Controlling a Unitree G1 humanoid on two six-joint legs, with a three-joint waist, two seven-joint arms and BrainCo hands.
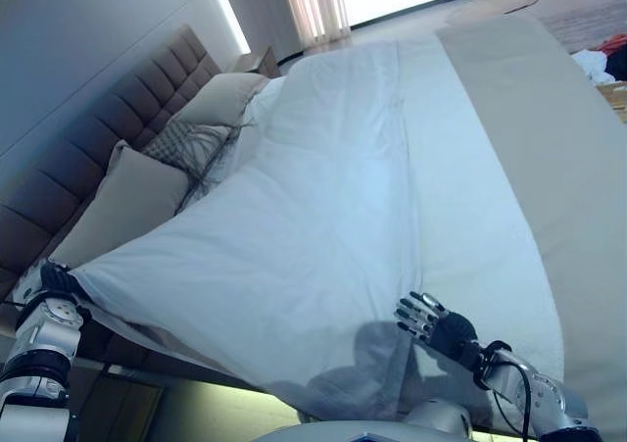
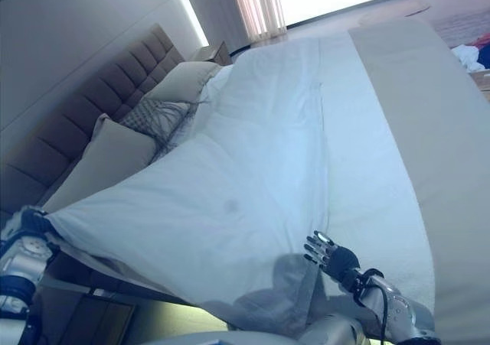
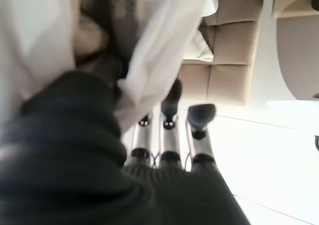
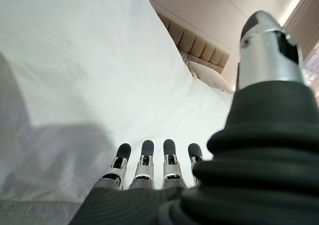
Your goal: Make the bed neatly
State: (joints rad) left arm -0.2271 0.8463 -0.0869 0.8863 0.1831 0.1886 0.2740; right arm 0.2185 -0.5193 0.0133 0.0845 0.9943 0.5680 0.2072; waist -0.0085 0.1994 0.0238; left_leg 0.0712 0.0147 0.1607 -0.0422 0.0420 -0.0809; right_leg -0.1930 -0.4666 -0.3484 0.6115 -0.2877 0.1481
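A soft white duvet (image 1: 323, 207) covers most of the bed (image 1: 549, 168), smooth across the middle with a long crease running down its centre and loose folds along the near edge. One corner of it is drawn out taut into a point toward the left hand (image 1: 54, 283), which sits at the near head-end corner of the bed; in the left wrist view the white cloth bunches against the palm and thumb, pinched there, while the other fingers (image 3: 170, 116) stick out straight past it. The right hand (image 1: 436, 324) is held just above the duvet near its lower edge, fingers (image 4: 144, 162) straight and slightly spread, tilted down and gripping nothing. At the head, two plain beige pillows (image 1: 127, 202) and a patterned grey cushion (image 1: 186, 143) lean on a padded, tufted brown headboard (image 1: 127, 104). A beige sheet (image 1: 549, 148) shows along the foot of the bed. Pale curtains (image 1: 313, 6) hang beyond the bed.
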